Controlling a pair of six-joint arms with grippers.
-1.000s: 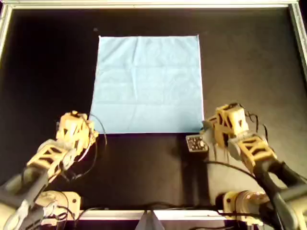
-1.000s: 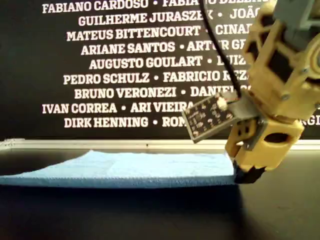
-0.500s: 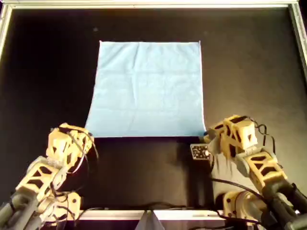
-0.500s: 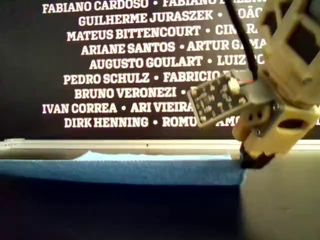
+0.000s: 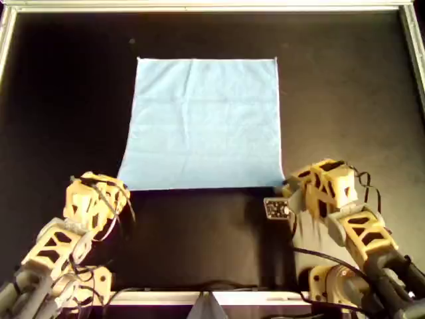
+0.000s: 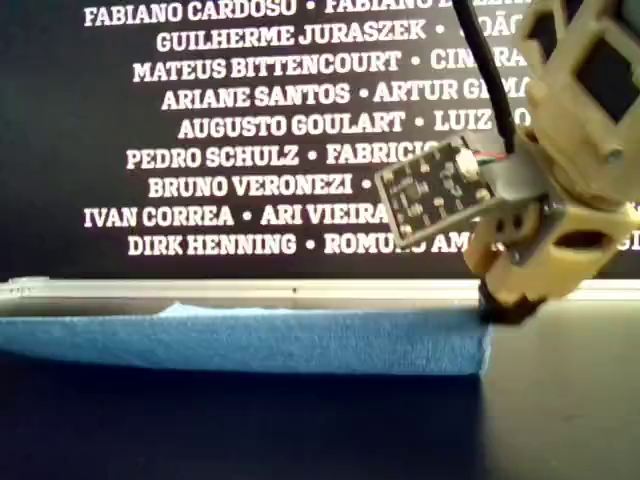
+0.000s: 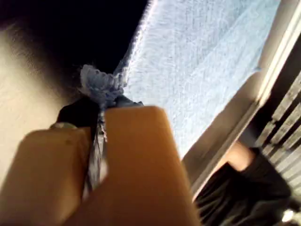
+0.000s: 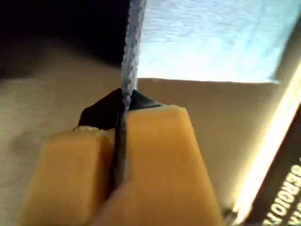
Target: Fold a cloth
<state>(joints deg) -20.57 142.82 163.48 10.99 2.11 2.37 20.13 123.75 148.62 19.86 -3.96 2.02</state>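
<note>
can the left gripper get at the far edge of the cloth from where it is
Probably yes: the left gripper is shut on a near corner of the cloth, and nothing lies between it and the far edge.

You can't see either grip from the overhead view: the left gripper (image 5: 119, 189) and the right gripper (image 5: 287, 186) sit under their own tan housings at the near corners of the cloth (image 5: 204, 123). In the left wrist view the cloth's corner (image 7: 101, 87) shows only as a blurred bunch at the fingertips. In the exterior view the picture's edge cuts the right arm (image 6: 570, 150), which also hides part of the names printed on the wall (image 6: 250, 130). The cloth's left end runs out of that picture.
</note>
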